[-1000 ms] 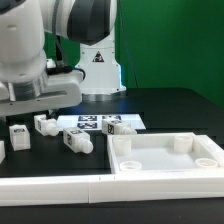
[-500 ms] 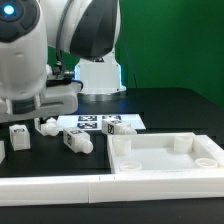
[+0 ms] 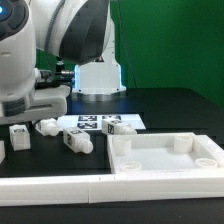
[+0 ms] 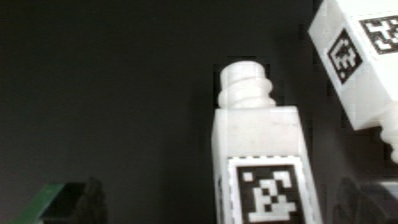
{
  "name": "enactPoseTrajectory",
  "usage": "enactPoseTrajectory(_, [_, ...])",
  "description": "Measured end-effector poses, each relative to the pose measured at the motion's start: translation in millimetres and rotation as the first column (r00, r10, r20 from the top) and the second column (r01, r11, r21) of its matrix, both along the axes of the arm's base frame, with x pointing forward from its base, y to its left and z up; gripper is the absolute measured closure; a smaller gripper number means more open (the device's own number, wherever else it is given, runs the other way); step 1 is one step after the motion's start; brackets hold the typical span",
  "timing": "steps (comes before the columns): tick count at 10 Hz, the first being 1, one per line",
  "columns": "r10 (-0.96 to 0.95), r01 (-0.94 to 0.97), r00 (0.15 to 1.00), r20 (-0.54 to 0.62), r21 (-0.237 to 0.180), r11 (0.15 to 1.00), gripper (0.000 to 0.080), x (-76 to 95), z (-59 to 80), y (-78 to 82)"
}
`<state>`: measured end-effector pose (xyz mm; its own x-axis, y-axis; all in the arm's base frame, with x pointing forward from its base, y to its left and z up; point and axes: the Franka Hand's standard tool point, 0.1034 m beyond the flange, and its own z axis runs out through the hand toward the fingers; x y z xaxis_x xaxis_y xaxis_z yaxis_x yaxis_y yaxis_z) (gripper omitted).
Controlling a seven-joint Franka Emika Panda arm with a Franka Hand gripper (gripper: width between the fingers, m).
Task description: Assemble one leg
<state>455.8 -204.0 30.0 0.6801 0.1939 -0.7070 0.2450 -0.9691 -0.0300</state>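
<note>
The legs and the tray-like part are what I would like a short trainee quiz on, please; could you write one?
1. Fill in: the leg in the middle of the wrist view bears a square ___ tag.
2. True or false: the tray-like part stands on the marker board.
3. How many legs stand in the tray-like part's sockets? A none; B two; C four.

Key: 1 black-and-white; 2 false; 3 A.
</note>
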Motion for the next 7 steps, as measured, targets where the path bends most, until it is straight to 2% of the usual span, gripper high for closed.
enactPoseTrajectory(1, [-0.009, 0.009, 1.000, -0.009, -0.013, 1.000, 0.0151, -0.2, 0.3, 0.9])
enactPoseTrajectory(2, [-0.031, 0.027, 0.998, -0.063, -0.072, 0.997, 0.0151, 2.3, 1.7, 3.8])
enactPoseTrajectory(3, [-0.027, 0.016, 0.997, -0.079, -0.125, 0.992, 0.0151, 12.5, -1.9, 9.4])
enactPoseTrajectory(4, [-0.041, 0.028, 0.997, -0.072, -0.170, 0.985, 0.0151, 14.7, -6.5, 18.9])
enactPoseTrajectory(5, [-0.025, 0.013, 0.997, -0.079, -0.151, 0.988, 0.0151, 14.2, -6.4, 18.9])
enactPoseTrajectory(7, [-0.027, 0.015, 0.996, -0.079, -0.151, 0.988, 0.0151, 13.8, -6.5, 17.8])
